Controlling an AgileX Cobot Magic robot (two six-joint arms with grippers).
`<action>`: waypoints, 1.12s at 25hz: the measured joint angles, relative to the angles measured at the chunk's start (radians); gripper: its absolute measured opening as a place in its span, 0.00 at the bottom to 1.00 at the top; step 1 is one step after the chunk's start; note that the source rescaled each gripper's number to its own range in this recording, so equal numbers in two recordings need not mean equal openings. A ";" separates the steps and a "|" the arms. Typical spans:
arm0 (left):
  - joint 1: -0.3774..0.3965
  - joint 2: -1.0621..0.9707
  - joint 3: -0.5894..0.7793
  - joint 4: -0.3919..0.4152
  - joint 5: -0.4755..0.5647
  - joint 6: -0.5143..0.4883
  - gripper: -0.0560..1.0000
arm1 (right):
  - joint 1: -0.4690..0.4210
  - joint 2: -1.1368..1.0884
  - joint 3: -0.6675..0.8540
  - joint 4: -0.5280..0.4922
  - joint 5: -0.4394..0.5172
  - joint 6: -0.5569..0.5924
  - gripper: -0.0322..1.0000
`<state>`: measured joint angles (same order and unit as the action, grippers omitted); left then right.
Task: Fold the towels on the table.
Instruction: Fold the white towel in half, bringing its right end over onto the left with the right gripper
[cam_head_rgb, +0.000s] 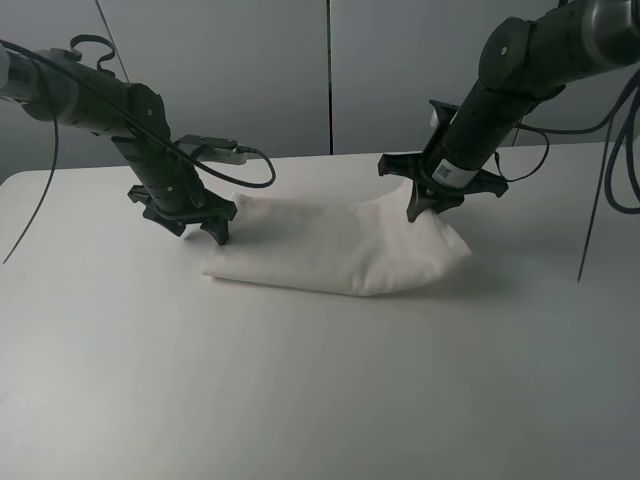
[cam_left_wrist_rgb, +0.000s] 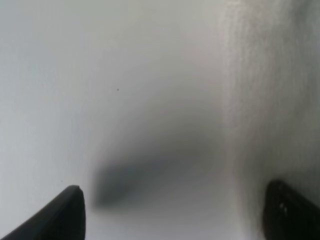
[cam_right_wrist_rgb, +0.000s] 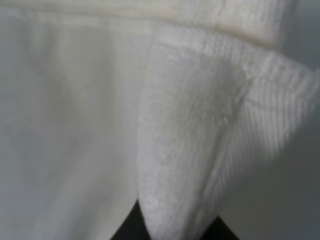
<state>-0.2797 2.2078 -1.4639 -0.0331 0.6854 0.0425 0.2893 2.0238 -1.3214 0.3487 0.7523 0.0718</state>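
The white terry-cloth towel (cam_head_rgb: 330, 250) lies fairly flat mid-way across the large plain white table (cam_head_rgb: 300, 400), its right end pinched and lifted in the closed jaws of the right gripper (cam_head_rgb: 420, 208), while the left gripper (cam_head_rgb: 198, 228) hangs wide open and empty just beside its far left corner
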 joint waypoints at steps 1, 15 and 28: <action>0.000 0.000 0.000 0.000 0.000 0.000 0.92 | 0.000 -0.008 0.000 0.041 0.000 -0.033 0.06; 0.000 0.000 0.000 -0.002 0.015 0.002 0.92 | 0.186 -0.014 0.000 0.311 -0.222 -0.145 0.06; 0.000 0.000 0.000 -0.004 0.017 0.002 0.92 | 0.211 0.078 0.000 0.750 -0.285 -0.414 0.06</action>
<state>-0.2797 2.2078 -1.4639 -0.0372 0.7026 0.0443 0.5006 2.1017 -1.3214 1.0986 0.4676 -0.3423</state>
